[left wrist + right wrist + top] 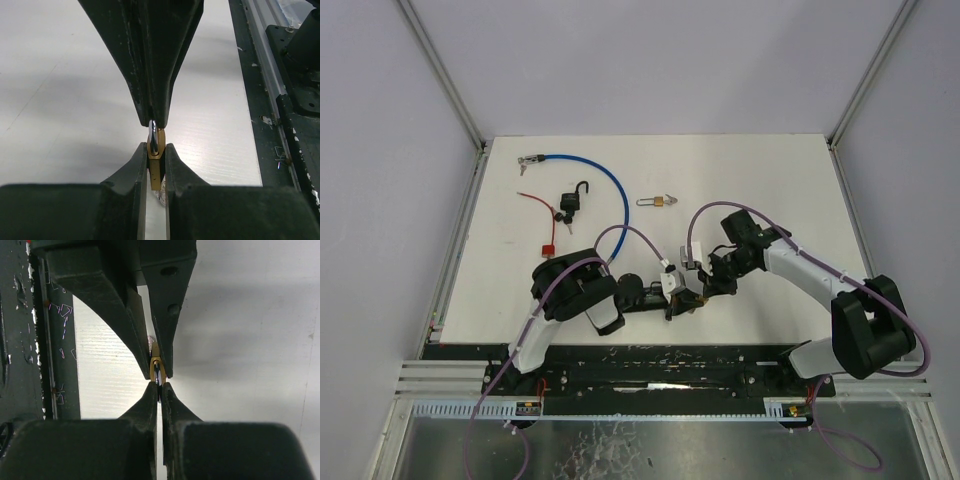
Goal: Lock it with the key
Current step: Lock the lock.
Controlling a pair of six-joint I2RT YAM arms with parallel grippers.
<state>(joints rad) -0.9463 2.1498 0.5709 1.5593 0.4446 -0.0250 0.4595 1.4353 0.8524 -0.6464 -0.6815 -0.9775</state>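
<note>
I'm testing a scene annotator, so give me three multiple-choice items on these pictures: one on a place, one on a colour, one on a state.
1. Where does the blue cable lie?
A. on the far left part of the table
B. at the near right corner
C. in the right gripper

2. What colour is the padlock beside the red cable?
A. white
B. green
C. black

3. How is the left gripper?
A. wide open above the table
B. shut on a brass padlock
C. shut on the blue cable

Answers:
1 A: the blue cable curves across the far left of the table.
2 C: the padlock next to the red cable is black.
3 B: in the left wrist view, the fingers of the left gripper clamp the brass padlock.
</note>
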